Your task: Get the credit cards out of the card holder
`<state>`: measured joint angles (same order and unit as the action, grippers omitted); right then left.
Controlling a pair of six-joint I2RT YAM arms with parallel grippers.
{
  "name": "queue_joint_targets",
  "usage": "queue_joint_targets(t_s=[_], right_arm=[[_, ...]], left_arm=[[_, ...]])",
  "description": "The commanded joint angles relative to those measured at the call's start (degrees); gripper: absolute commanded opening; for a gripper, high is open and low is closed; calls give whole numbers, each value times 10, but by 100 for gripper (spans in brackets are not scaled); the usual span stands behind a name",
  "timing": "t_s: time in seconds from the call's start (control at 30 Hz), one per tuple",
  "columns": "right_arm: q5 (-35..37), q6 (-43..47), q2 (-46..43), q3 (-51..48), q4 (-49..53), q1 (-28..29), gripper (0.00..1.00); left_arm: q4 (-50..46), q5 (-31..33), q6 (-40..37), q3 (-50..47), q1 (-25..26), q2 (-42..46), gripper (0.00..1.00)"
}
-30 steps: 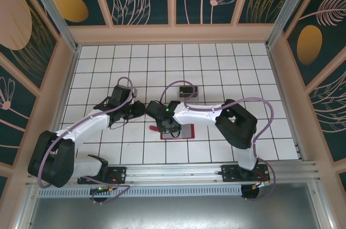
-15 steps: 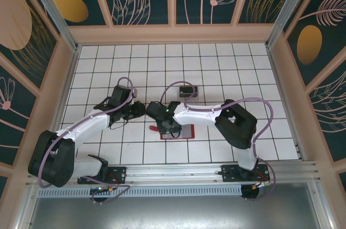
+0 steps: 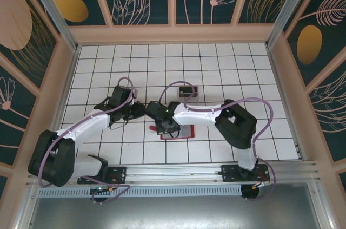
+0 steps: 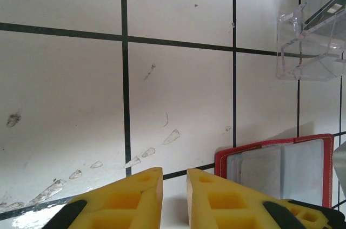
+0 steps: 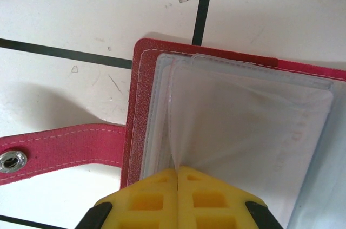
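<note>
Right gripper (image 5: 177, 172), fingers pressed together on a clear sleeve (image 5: 232, 126) of the red card holder (image 5: 135, 104), which lies open on the table (image 5: 270, 1). Left gripper (image 4: 174, 177) hovers beside it, fingers narrowly apart and empty. Risk: the unpinned holder may lift bodily, or only plastic is pinched, leaving the credit cards inside.

Card holder (image 3: 184, 131): red, with sleeves (image 5: 243, 131) greyish clear. Table (image 3: 216, 66): white, ruled with black grid lines. Left gripper fingers (image 4: 135, 199), right gripper fingers (image 5: 154, 199): yellow. Walls (image 3: 146, 1): dark teal, printed with peach and orange plant motifs.
</note>
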<state>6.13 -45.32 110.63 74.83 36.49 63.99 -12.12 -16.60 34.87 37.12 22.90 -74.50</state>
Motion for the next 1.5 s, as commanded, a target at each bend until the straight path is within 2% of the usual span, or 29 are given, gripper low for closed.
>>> queue_joint_targets(t_s=[0.0,0.23,0.7,1.0,1.17,1.27,1.47], right_arm=[[7,4,-3,16,20,3,4],[-19,10,-36,0,-26,-5,9],[-123,-1,-151,-170,-209,-56,13],[-119,-13,-218,-242,-234,-72,18],[-89,-20,-267,-262,-206,-78,29],[-62,-28,-297,-276,-182,-83,32],[-55,-38,-336,-310,-161,-110,33]], left_arm=[[-21,-14,-10,8,-2,9,21],[-23,-21,7,-3,23,23,20],[23,-15,83,-3,142,-28,19],[46,-26,111,20,192,-89,17],[54,-30,115,43,212,-115,17],[50,-33,112,64,221,-140,17],[38,-37,100,109,231,-175,17]])
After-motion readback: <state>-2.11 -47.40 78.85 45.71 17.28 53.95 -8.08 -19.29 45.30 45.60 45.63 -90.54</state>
